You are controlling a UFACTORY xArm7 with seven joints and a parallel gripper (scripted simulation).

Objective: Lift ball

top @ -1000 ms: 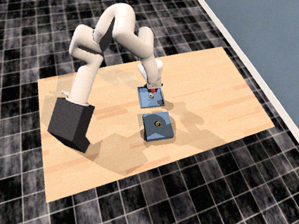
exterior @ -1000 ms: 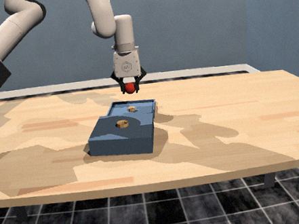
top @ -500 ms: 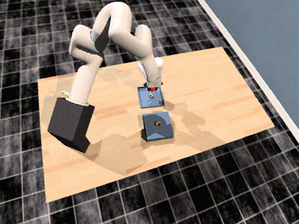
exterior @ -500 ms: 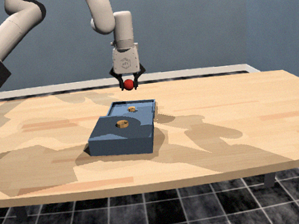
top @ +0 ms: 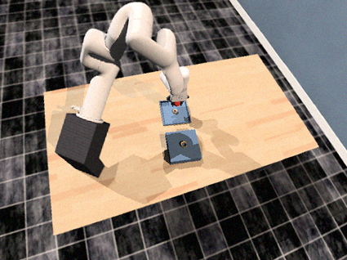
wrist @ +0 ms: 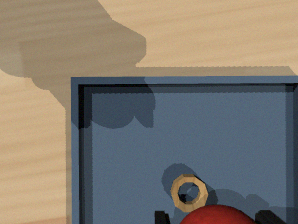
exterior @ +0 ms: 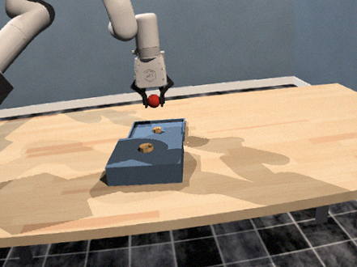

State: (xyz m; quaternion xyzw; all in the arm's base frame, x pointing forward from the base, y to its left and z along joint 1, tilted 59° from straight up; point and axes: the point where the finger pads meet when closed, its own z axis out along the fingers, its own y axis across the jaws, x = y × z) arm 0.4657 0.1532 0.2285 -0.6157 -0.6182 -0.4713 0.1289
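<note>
Now the hand [exterior: 153, 101] is clamped on the red ball [exterior: 153, 101], hanging well above its ring [exterior: 157, 129] in the blue tray [exterior: 174, 123]; lift looks done, so next just hold steady.

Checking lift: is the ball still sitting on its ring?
No, the ball hangs between the fingers, above the ring.

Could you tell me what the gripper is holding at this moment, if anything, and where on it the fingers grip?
The gripper holds the red ball, pinched at its two opposite sides, above the ring.
</note>
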